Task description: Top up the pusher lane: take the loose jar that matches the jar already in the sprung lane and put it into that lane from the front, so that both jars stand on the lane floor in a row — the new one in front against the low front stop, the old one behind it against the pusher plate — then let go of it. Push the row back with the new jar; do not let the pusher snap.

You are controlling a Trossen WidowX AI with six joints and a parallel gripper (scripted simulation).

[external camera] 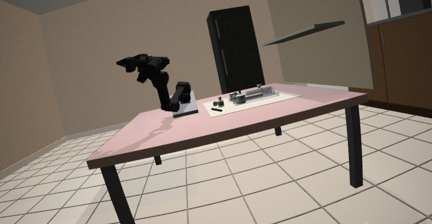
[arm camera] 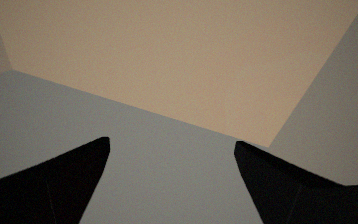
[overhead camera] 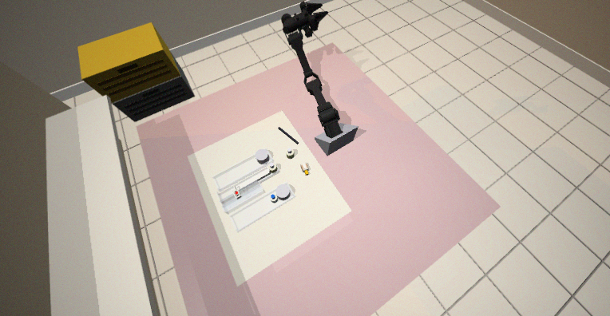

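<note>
My gripper (overhead camera: 324, 9) (external camera: 117, 62) (arm camera: 174, 145) is open and empty, raised high and pointing away from the mat. The clear sprung lane (overhead camera: 244, 199) is the middle one of three. A dark-bodied jar with a pale lid (overhead camera: 272, 167) stands at its front end, nearest the arm. A similar-looking jar (overhead camera: 290, 153) (external camera: 220, 102) stands loose in front of the lanes. A white-and-orange item (overhead camera: 305, 169) appears to lie on its side beside it. A blue-topped jar (overhead camera: 273, 197) stands by the right lane's front. The pusher plate is too small to make out clearly.
Grey round blocks (overhead camera: 262, 156) (overhead camera: 283, 191) stand at the front ends of the outer lanes. A red-topped part (overhead camera: 236, 193) is at the middle lane's rear. A black bar (overhead camera: 288, 136) (external camera: 216, 110) lies on the cream mat (overhead camera: 273, 245). The pink table (overhead camera: 409, 194) surrounds it.
</note>
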